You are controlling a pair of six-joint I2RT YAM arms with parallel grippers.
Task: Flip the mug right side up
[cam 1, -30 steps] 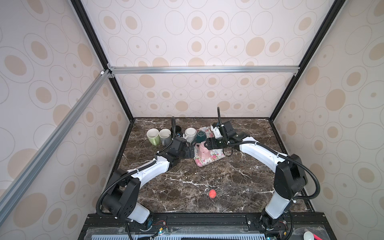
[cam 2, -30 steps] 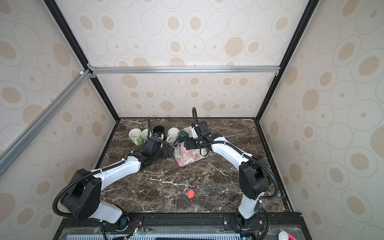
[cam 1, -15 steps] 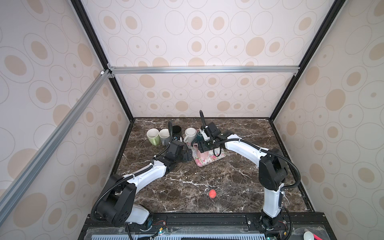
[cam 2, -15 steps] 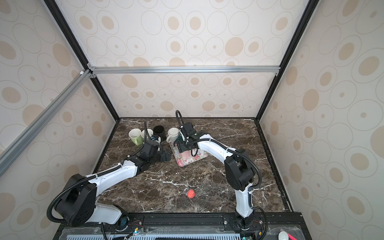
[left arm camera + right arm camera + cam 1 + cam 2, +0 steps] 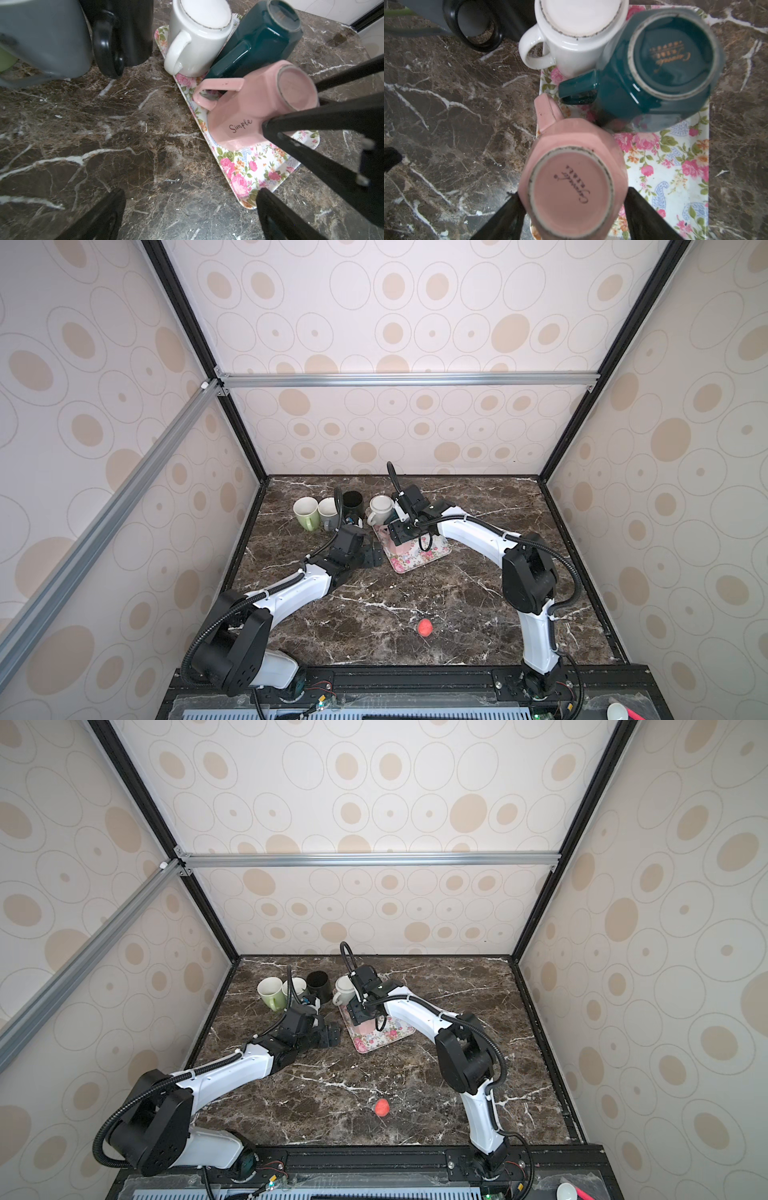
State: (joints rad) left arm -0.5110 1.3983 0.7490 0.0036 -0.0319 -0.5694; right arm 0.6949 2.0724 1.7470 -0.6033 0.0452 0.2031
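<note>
Right tool (image 5: 572, 209) astride inverted pink mug (image 5: 571, 176)

white arm links; black joints; black corrugated cables

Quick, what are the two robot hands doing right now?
Left tool: open, holding nothing, beside the floral tray.
Right tool: fingers on either side of the upside-down pink mug; whether it is gripping cannot be told.

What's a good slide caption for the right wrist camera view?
Right end effector straddling the upside-down pink mug on the floral tray, beside inverted teal and white mugs.
</note>
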